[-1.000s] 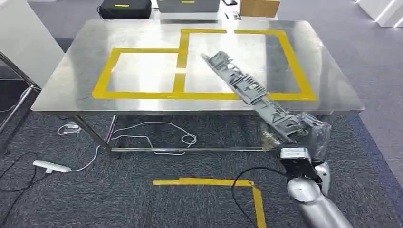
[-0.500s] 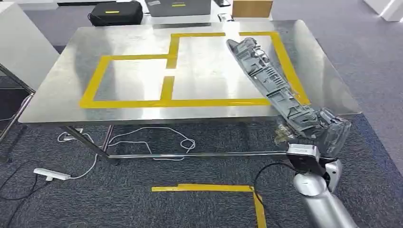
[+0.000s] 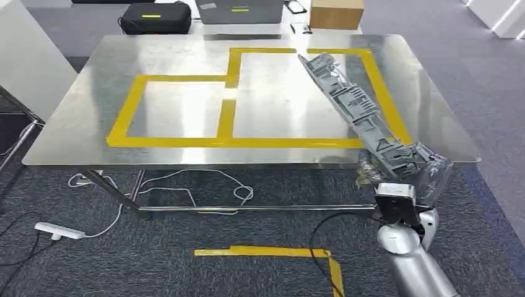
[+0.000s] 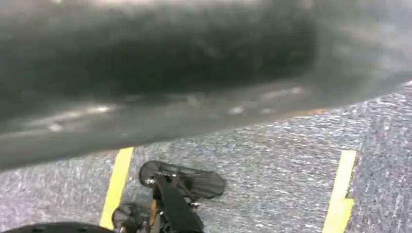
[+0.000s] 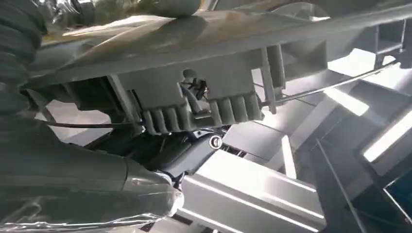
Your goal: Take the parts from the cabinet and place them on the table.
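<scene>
Steel table (image 3: 186, 151) with yellow tape rectangles (image 3: 179, 108), grey carpet (image 3: 124, 260), my right hand (image 3: 416, 168) gripping long grey part (image 3: 356, 111) over its corner

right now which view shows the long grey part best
The head view: the long grey part shows whole, slanting over the table, its near end in the right robot hand. The right wrist view shows its ribbed underside close up.

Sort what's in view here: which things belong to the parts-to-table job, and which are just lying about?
Job:
- long grey plastic part, gripped at its near end by the right hand and angled over the table
- steel table with yellow tape rectangles

Lying about:
- black case
- cardboard box
- white power strip and cables on the carpet
</scene>
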Controlling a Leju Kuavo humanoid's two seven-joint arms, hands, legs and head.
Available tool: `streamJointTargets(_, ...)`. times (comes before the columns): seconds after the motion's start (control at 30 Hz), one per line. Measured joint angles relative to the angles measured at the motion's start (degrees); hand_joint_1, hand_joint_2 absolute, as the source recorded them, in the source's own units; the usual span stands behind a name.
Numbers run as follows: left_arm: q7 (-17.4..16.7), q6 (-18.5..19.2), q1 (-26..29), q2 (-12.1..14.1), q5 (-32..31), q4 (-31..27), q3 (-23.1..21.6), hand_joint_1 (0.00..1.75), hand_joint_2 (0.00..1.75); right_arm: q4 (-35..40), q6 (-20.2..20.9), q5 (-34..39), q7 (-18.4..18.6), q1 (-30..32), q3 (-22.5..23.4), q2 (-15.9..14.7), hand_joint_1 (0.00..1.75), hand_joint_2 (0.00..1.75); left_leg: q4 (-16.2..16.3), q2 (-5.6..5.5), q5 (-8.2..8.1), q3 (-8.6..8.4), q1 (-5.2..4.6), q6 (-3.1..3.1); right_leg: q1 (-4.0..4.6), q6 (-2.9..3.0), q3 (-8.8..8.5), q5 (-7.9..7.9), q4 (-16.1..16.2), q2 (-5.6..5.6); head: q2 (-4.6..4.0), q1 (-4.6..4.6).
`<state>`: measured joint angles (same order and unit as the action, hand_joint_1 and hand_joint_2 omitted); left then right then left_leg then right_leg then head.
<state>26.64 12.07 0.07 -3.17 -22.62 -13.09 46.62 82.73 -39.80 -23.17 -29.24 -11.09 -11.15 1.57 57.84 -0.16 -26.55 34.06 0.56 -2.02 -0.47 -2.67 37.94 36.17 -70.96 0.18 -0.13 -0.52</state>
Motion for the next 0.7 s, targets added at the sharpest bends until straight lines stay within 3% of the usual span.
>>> streamJointTargets(0.03, 0.0, 0.17, -0.02, -0.02, 0.0, 0.0, 0.0, 0.0, 0.0, -0.32, 0.0, 0.15, 0.0, 0.1, 0.0, 0.0, 1.64, 1.75, 0.02, -0.03, -0.29, -0.26, 0.0, 0.03, -0.15, -0.26, 2.78, 0.77, -4.06, -0.03, 0.0, 0.04)
streamJointTargets(0.07, 0.0, 0.22, -0.01, -0.02, 0.0, 0.0, 0.0, 0.0, 0.0, -0.61, 0.0, 0.2, 0.0, 0.22, 0.0, 0.0, 1.64, 1.75, 0.03, -0.1, -0.63, -0.66, 0.02, 0.1, -0.26, -0.41, 4.08, -0.22, -4.96, -0.04, 0.0, -0.02)
streamJointTargets(0.1, 0.0, 0.35, 0.09, -0.09, 0.0, 0.0, 0.0, 0.0, 0.0, -0.94, 0.0, 0.31, 0.02, 0.25, 0.0, 0.0, 1.64, 1.75, 0.03, -0.17, -0.99, -1.19, 0.06, 0.26, -0.41, -0.57, 3.88, -2.72, -3.06, -0.05, 0.0, -0.02)
streamJointTargets(0.17, 0.0, 0.37, 0.14, -0.24, 0.0, 0.0, 0.0, 0.0, 0.0, -1.33, 0.0, 0.31, 0.02, 0.19, 0.0, 0.0, 1.64, 1.75, 0.1, -0.33, -1.86, -2.45, 0.2, 0.73, -0.65, -0.58, 0.33, -9.37, 6.52, -0.21, 0.0, -0.04)
streamJointTargets(0.2, 0.04, 0.3, 0.14, -0.24, -0.02, 0.0, 0.0, 0.0, 0.0, -1.35, 0.0, 0.33, 0.02, 0.17, 0.0, -0.02, 1.64, 1.75, 0.11, -0.34, -2.34, -2.83, 0.2, 1.09, -0.71, -0.59, -1.23, -10.99, 10.67, -0.41, 0.0, -0.11)
streamJointTargets(0.23, 0.11, 0.09, 0.07, -0.11, -0.04, 0.0, 0.02, 0.0, 0.0, -1.6, 0.0, 0.37, 0.0, 0.05, -0.02, 0.0, 1.64, 1.75, 0.29, -0.45, -2.59, -2.74, -0.24, 1.5, -0.32, -0.48, -2.43, -10.1, 10.92, -0.33, 0.0, -0.2)
streamJointTargets(0.27, 0.15, -0.09, -0.04, -0.09, -0.2, 0.0, 0.02, 0.0, 0.0, -1.62, 0.0, 0.39, -0.04, -0.08, -0.07, 0.0, 1.64, 1.75, 0.5, -0.44, -2.62, -2.5, -0.2, 1.74, -0.4, 0.41, -2.74, -9.34, 12.1, -0.26, 0.04, -0.28)
streamJointTargets(0.3, 0.26, -0.31, -0.07, -0.09, -0.2, 0.0, 0.02, 0.0, 0.0, -1.68, 0.0, 0.37, -0.04, 0.14, -0.28, 0.11, 1.64, 1.75, 0.21, -0.4, -2.61, -2.58, -0.2, 1.88, -0.3, 0.69, -2.59, -9.28, 11.96, -0.19, 0.0, 0.26)
streamJointTargets(0.4, 0.44, -0.61, -0.11, -0.09, -0.2, 0.0, 0.02, 0.0, 0.0, -1.81, 0.02, 0.39, 0.11, 0.25, -0.59, 0.11, 1.64, 1.75, 0.74, -0.26, -3.74, -3.02, 0.0, 2.82, -0.6, 1.96, -3.26, -8.9, 12.31, -0.06, 0.0, 0.37)
streamJointTargets(0.47, 0.63, -0.61, -0.27, -0.2, -0.26, 0.0, 0.0, 0.0, 0.0, -1.84, 0.02, 0.37, 0.02, 0.03, -0.72, 0.11, 1.64, 1.75, 7.24, -0.19, -6.88, 0.33, 0.06, 3.18, -0.58, 2.49, -3.67, -8.56, 12.34, -0.14, 0.0, 0.7)
streamJointTargets(0.53, 0.83, -0.61, -0.2, -0.2, -0.26, 0.0, 0.0, 0.0, 0.0, -1.96, 0.06, 0.39, 0.04, 0.07, -0.94, 0.11, 1.64, 1.75, 16.49, -0.19, -9.97, 5.71, 0.05, 3.28, -0.36, 2.86, -4.03, -8.17, 12.33, -0.18, 0.0, 0.72)
streamJointTargets(0.57, 0.94, -0.61, -0.12, -0.2, -0.26, 0.0, 0.0, 0.0, 0.0, -2.12, 0.09, 0.39, 0.06, 0.16, -1.12, 0.11, 1.64, 1.75, 18.12, -0.18, -9.61, 7.13, 0.05, 3.19, -0.27, 2.9, -4.25, -7.98, 12.32, -0.1, 0.0, 0.74)
streamJointTargets(0.6, 0.96, -0.63, -0.06, -0.2, -0.26, 0.0, 0.0, 0.0, 0.0, -2.25, 0.09, 0.39, 0.07, 0.22, -1.29, 0.11, 1.64, 1.75, 17.17, -0.18, -7.72, 7.28, 0.03, 2.98, -0.15, 2.9, -4.6, -7.73, 12.32, 0.01, 0.0, 0.72)
streamJointTargets(0.63, 1.09, -0.72, -0.06, -0.22, -0.24, 0.0, 0.0, 0.0, 0.0, -2.27, 0.13, 0.52, 0.2, 0.22, -1.59, 0.11, 1.64, 1.75, 14.25, -0.18, -4.89, 6.39, -0.04, 2.63, -0.01, 2.9, -5.02, -7.47, 12.32, 0.14, 0.0, 0.76)
streamJointTargets(0.7, 1.33, -0.77, -0.08, -0.22, -0.17, 0.0, 0.09, 0.0, 0.0, -2.27, 0.2, 0.76, 0.37, 0.17, -2.21, 0.11, 1.64, 1.75, 4.88, -0.2, 1.39, 2.79, -0.41, 1.47, 0.18, 2.79, -5.99, -6.82, 12.37, 0.2, 0.0, 0.7)
